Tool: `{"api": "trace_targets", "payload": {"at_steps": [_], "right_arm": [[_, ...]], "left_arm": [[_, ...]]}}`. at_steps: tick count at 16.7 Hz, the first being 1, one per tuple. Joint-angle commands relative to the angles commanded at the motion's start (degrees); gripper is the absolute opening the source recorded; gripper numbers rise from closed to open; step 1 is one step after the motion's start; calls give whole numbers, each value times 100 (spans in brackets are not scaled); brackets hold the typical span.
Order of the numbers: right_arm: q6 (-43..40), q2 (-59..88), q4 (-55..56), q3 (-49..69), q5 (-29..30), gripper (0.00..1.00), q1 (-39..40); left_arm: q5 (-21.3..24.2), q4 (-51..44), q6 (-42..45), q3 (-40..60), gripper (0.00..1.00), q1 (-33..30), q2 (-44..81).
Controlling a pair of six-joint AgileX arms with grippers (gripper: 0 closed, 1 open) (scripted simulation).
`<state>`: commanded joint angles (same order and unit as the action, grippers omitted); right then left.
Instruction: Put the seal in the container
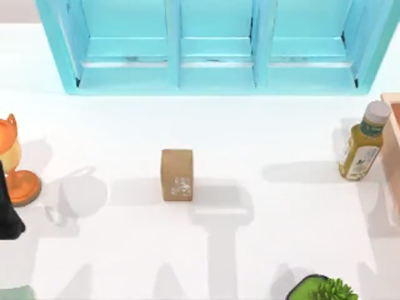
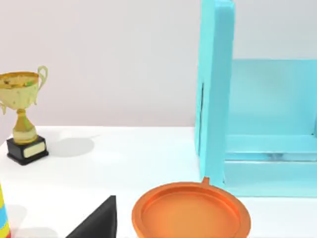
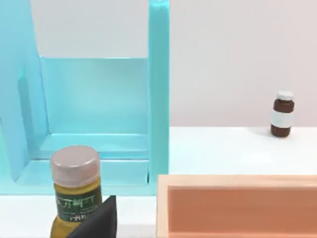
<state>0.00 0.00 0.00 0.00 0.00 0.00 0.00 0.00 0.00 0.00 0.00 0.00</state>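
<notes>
- The small tan-brown upright block seal point(image 1: 177, 174) stands alone on the white tabletop point(image 1: 262, 237), in front of the light blue shelf point(image 1: 215, 47).
- The peach rectangular container point(image 3: 237, 206) is far right of the seal.
- Gripper state: I cannot tell.

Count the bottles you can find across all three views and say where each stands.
2. The yellow-green bottle stands at the table's right side beside the peach container; a small brown bottle stands farther off by the wall.

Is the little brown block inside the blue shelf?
No, the brown block stands on the white table, in front of the blue shelf.
</notes>
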Motion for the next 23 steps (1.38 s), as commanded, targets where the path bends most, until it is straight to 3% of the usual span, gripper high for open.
{"api": "trace_targets", "payload": {"at_steps": [5,9,23], "right_arm": [[100,302,-226,312,-70,100,186],[494,1484,-1089,1592,-274,100,837],[2898,9296,-6280,10271,-652,100,3854]], "left_arm": [[0,0,0,0,100,0,0],[0,0,0,0,100,0,0],[0,0,0,0,100,0,0]]}}
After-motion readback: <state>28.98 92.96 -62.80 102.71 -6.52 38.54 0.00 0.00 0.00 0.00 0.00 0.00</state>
